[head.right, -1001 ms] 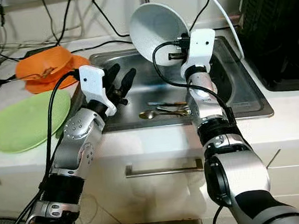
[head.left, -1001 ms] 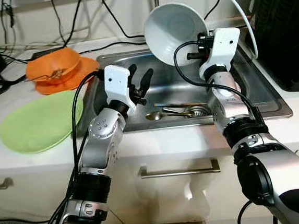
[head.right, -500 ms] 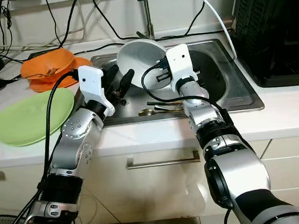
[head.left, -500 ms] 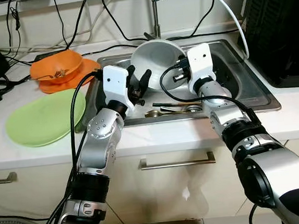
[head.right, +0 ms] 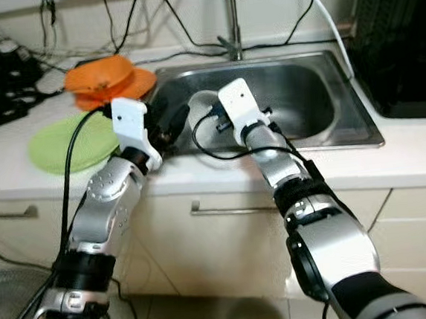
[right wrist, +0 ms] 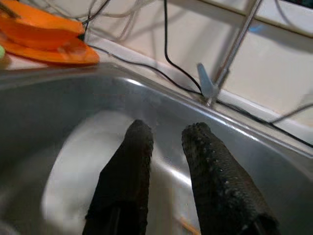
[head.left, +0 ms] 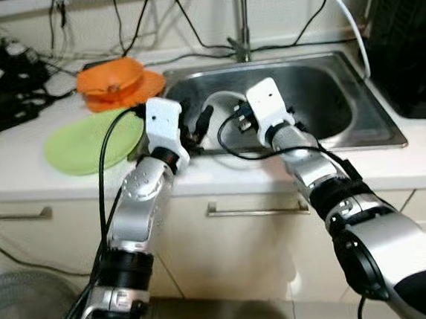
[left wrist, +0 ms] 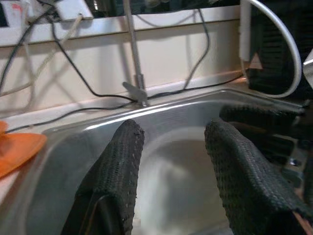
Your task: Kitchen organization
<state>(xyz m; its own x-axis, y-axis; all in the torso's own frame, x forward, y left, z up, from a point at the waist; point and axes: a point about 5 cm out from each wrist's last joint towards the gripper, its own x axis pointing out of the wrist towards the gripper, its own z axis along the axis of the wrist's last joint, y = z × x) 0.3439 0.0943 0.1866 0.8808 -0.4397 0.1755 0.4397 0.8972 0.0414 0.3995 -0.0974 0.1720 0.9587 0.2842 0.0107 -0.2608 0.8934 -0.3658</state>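
Sink (head.left: 359,128): a steel basin set into the counter, its long axis running left to right, with the tap standing at the far rim; both grippers are reached in over its near rim.
Counter (head.left: 20,169): pale worktop to the left of the sink, with dark cables lying along its far edge.
Green plate (head.left: 92,140): laid flat on the counter, left of the sink and near the left arm's cable.
Orange bowl (head.left: 110,77): seated on an orange plate (head.left: 150,83), far left of the basin, beyond the green plate.
White bowl (head.right: 202,104): lying in the left part of the basin, well below the rim; whether it is tilted cannot be told from the blur.
Key relation: the white bowl is seen to the left of the right fingers and slightly to the right of the left fingers; the right arm is judged the nearer.
Right gripper (right wrist: 166,139): held low in the basin, fingers at a narrow gap with nothing between them, to the right of the white bowl; contact cannot be told.
Left gripper (left wrist: 173,139): held at the near left rim, fingers spread wide and empty.
Obstruction: the near rim of the sink and the two wrists, close together, are judged the main constraints.
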